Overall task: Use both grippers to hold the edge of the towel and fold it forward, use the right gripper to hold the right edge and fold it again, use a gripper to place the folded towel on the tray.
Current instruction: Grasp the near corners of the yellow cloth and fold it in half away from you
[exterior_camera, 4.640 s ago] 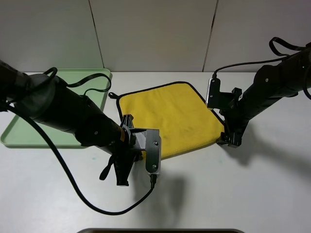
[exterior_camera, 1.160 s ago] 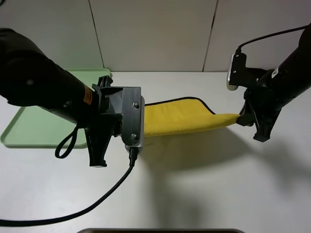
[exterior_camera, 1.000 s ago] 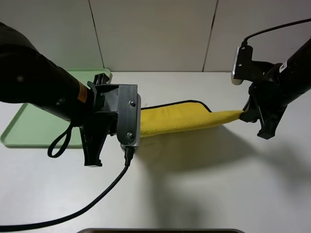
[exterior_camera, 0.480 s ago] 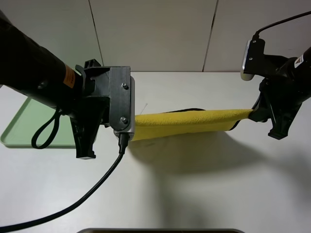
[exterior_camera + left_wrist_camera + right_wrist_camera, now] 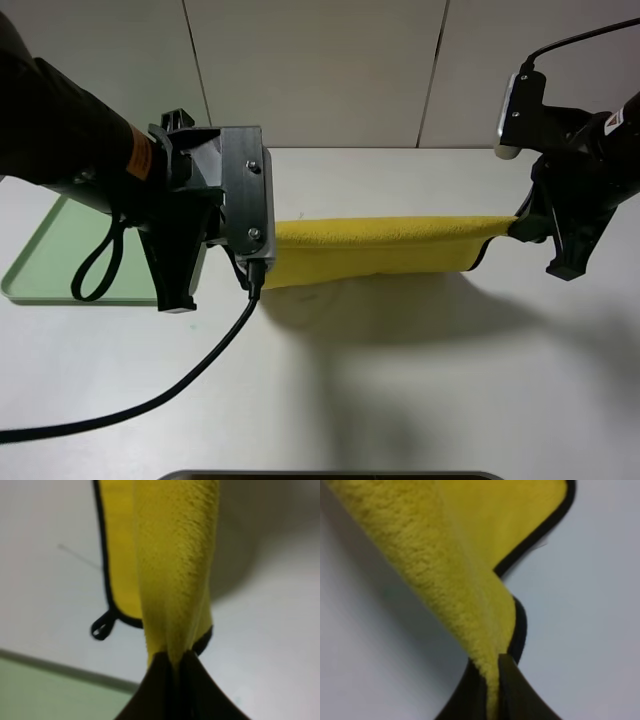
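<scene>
The yellow towel [image 5: 380,248] hangs stretched between both grippers above the white table, its lifted edge taut and the rest drooping below. My left gripper [image 5: 173,664] is shut on the towel's left corner; in the exterior view that grip is hidden behind the arm's grey plate [image 5: 247,205]. My right gripper [image 5: 517,226] is shut on the towel's right corner. The wrist views show the plush cloth [image 5: 455,580] pinched between black fingers [image 5: 515,695], with the black edging and a small corner loop [image 5: 101,628] hanging free. The pale-green tray [image 5: 40,265] lies at the left, partly hidden by the left arm.
A black cable [image 5: 150,405] loops from the left arm across the near table. A dark object edge [image 5: 330,475] shows at the bottom of the exterior view. A pale panelled wall [image 5: 330,70] stands behind the table.
Both grippers have risen and moved apart with the towel's edge; the towel has lifted off the table and now hangs as a taut band.
</scene>
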### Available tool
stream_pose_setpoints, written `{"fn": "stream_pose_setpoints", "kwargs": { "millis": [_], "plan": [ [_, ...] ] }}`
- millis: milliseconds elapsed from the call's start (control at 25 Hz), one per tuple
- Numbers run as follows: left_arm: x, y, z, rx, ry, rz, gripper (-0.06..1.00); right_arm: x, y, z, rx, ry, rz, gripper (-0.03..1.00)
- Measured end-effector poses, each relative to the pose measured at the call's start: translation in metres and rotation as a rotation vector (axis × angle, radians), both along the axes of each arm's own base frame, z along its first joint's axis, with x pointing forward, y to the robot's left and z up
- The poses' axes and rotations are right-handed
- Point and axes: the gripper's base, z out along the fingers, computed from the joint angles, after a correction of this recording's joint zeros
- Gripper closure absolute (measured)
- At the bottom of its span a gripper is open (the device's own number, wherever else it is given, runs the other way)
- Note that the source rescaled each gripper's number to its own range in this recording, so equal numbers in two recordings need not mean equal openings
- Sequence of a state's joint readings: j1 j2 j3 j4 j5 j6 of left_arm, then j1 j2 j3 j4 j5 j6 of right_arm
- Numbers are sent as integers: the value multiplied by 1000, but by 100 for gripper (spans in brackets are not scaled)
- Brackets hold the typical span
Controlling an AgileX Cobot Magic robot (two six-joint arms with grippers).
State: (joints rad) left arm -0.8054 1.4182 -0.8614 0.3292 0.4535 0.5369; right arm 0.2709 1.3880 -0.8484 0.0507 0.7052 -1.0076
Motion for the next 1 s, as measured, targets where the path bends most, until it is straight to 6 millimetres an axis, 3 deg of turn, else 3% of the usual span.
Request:
{"fn": "stream_pose_setpoints", "kwargs": {
  "millis": [280,680,1000],
  "plan": [
    [19,9,-11,11,2,91,94,8,2,-1,15,-61,-4,97],
    [32,2,-22,3,-14,80,94,27,6,-33,-10,-27,1,97],
    [47,2,-35,42,-7,90,94,39,9,-45,-4,-74,2,97]
  ]
}}
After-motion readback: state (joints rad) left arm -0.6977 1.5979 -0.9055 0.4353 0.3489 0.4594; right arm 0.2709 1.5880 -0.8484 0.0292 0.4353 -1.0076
